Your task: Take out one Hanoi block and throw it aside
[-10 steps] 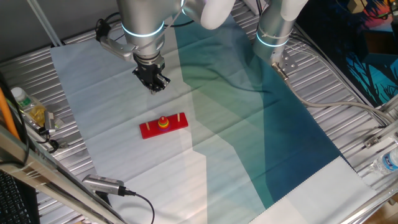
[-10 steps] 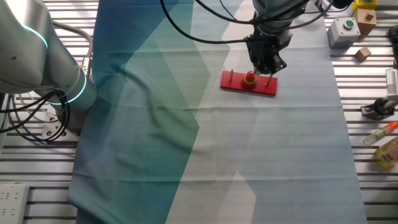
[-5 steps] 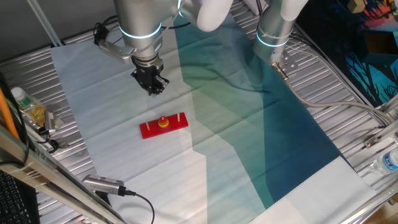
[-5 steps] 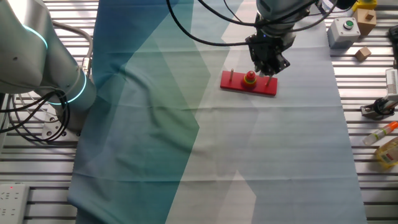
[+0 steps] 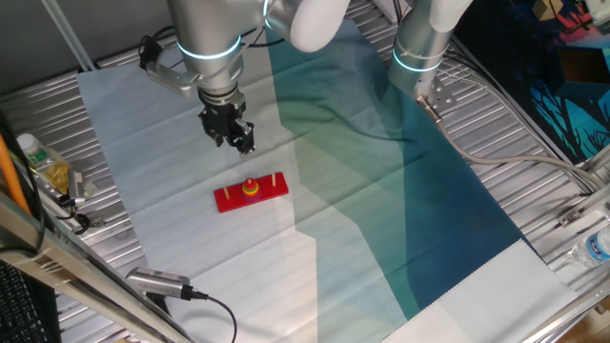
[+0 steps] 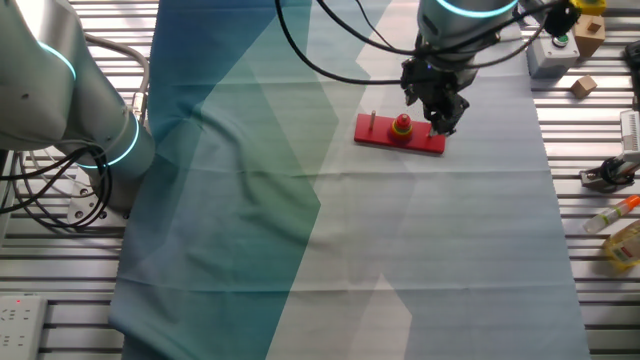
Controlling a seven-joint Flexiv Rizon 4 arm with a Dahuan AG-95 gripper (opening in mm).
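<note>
While the arm reaches down from the frame's top, we note its gripper (image 5: 237,140) hanging above the cloth, up-left of the red peg base (image 5: 251,194). Finger spacing unreadable. Hanoi block (image 6: 402,122) sits atop the yellow disc (image 5: 251,190), middle peg.

Arm (image 5: 205,29): thick silver-grey cylindrical links, smooth metallic finish. Glowing cyan ring light around wrist joint. White rounded cover on link above. Black cable looping from wrist side to grey bracket on left. Pincer (image 5: 232,133): small, black, compact body, two short dark fingers; detail too small to read. Other fixed view: same pincer (image 6: 440,100) black, beneath silver wrist with cyan band; black cables arcing off behind it.
</note>
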